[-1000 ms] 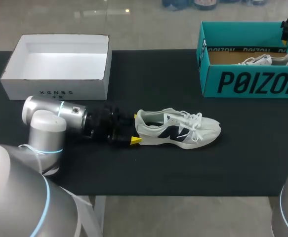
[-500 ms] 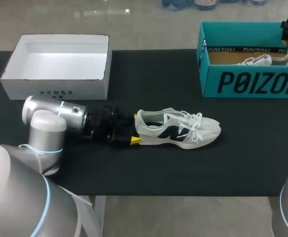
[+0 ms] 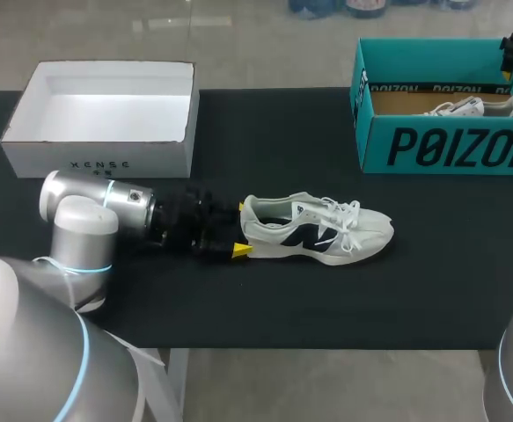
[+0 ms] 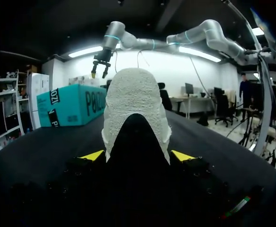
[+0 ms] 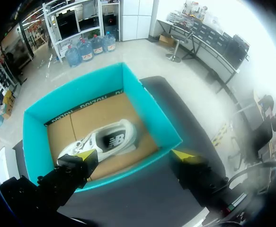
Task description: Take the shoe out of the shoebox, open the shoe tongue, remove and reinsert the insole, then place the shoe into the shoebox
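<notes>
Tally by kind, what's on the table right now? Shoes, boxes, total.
Shoes: 2 (loose shoe, boxed shoe)
Boxes: 2 (white box, teal box)
Total: 4

lettering on two boxes, logo marks on two shoes
the teal shoebox (image 3: pixel 377 145) carries large dark block letters across its front wall and a smaller dark line of letters along its inner rim; the white box (image 3: pixel 150 151) has small, widely spaced dark letters on its front; the shoe (image 3: pixel 318 230) on the table (image 3: pixel 265 132) bears a dark logo mark on its side, as does the second shoe (image 5: pixel 107 141) inside the shoebox.
</notes>
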You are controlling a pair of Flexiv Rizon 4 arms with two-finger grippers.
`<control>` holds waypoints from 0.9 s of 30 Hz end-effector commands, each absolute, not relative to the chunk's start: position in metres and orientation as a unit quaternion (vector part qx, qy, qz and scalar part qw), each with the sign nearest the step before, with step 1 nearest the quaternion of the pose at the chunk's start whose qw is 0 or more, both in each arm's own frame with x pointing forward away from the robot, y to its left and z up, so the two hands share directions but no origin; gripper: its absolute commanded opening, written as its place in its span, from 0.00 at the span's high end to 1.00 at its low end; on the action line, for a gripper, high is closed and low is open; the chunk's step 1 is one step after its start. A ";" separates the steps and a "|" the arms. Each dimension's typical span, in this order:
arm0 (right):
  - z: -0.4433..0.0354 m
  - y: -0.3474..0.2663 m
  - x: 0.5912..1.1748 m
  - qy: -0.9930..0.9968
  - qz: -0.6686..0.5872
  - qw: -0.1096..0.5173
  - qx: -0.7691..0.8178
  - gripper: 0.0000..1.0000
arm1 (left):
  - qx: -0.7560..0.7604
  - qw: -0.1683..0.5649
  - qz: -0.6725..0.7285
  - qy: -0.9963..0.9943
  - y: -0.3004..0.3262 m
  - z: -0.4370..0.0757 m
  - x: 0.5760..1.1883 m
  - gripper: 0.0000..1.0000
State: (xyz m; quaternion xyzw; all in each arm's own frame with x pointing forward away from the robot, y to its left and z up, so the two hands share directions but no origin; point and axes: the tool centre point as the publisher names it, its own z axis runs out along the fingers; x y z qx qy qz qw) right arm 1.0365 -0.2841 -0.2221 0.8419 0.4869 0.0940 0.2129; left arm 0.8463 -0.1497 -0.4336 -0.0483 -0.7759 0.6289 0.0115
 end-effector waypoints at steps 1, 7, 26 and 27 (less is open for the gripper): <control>-0.222 -0.284 1.037 0.486 0.094 0.214 0.842 0.00 | -0.048 0.012 0.628 -0.776 -0.151 -0.436 0.846 1.00; -0.221 -0.277 1.029 0.486 0.090 0.214 0.843 0.00 | -0.048 0.012 0.628 -0.776 -0.151 -0.436 0.846 1.00; -0.208 -0.130 0.911 0.612 0.048 0.160 0.773 0.00 | -0.048 0.012 0.628 -0.776 -0.151 -0.436 0.846 1.00; -0.210 -0.122 0.907 0.621 0.043 0.158 0.766 0.00 | -0.048 0.012 0.628 -0.776 -0.151 -0.436 0.846 1.00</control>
